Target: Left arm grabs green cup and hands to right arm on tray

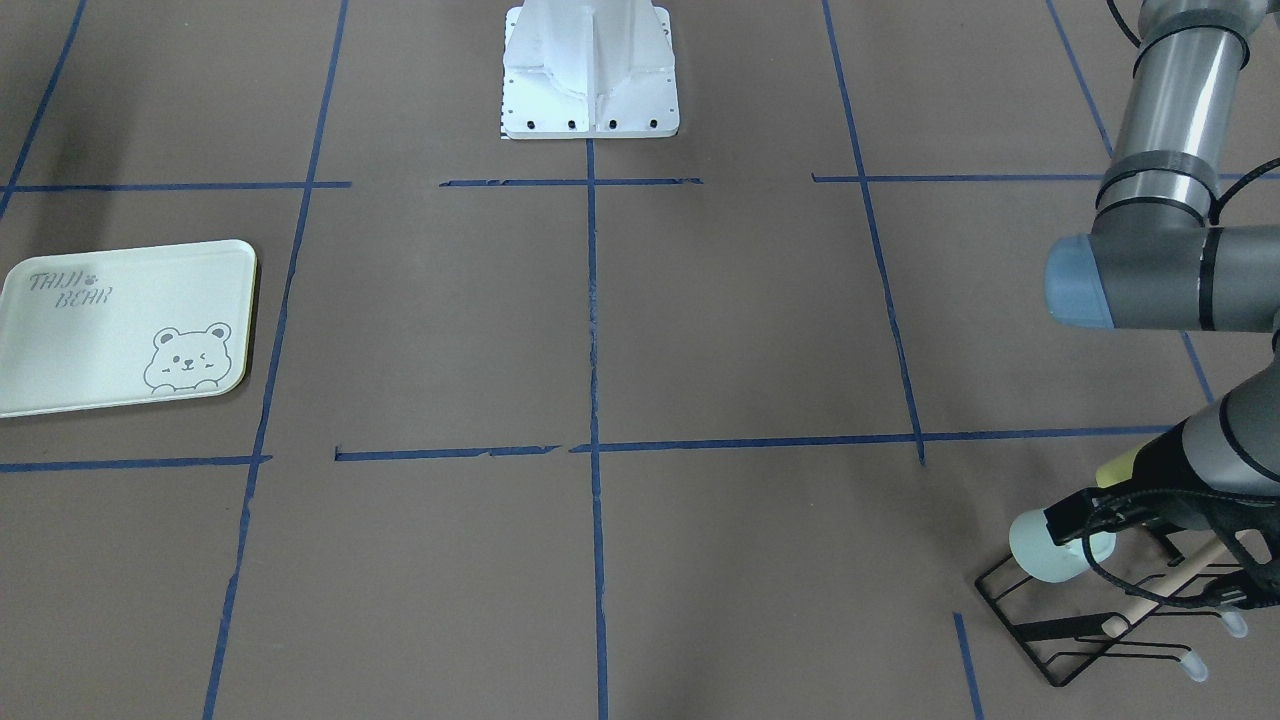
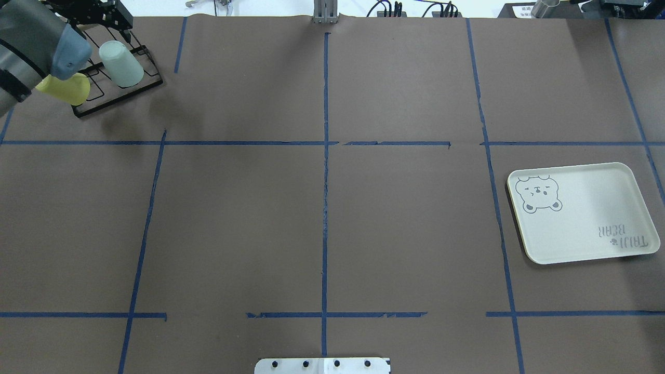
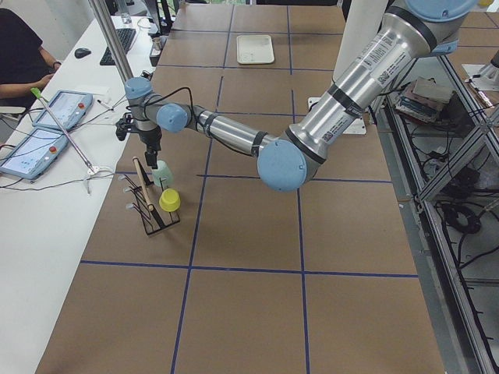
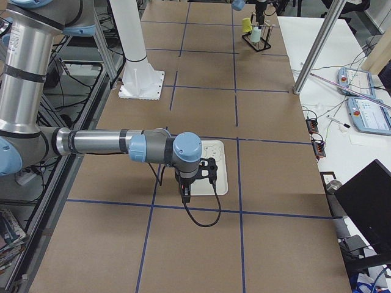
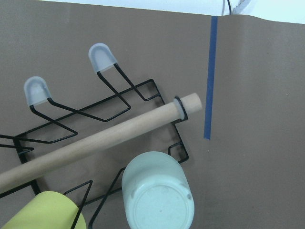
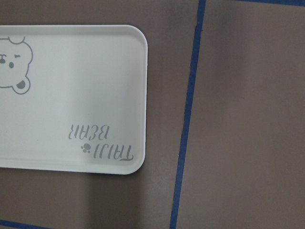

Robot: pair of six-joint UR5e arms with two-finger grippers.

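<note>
The green cup (image 1: 1040, 550) sits upside down and tilted on a black wire rack (image 1: 1060, 640) at the table's far left corner. It also shows in the overhead view (image 2: 122, 65) and in the left wrist view (image 5: 159, 198). My left gripper (image 1: 1078, 520) hovers just above the cup; it looks open and holds nothing. The tray (image 2: 587, 208) lies flat on the right side and is bare. My right gripper (image 4: 185, 196) hangs over the tray's near edge; it shows only in the exterior right view, so I cannot tell its state.
A yellow cup (image 2: 67, 89) sits on the same rack beside the green one. A wooden dowel (image 5: 95, 140) runs across the rack. The white robot base (image 1: 590, 70) stands at the table's middle edge. Blue tape lines cross the brown table.
</note>
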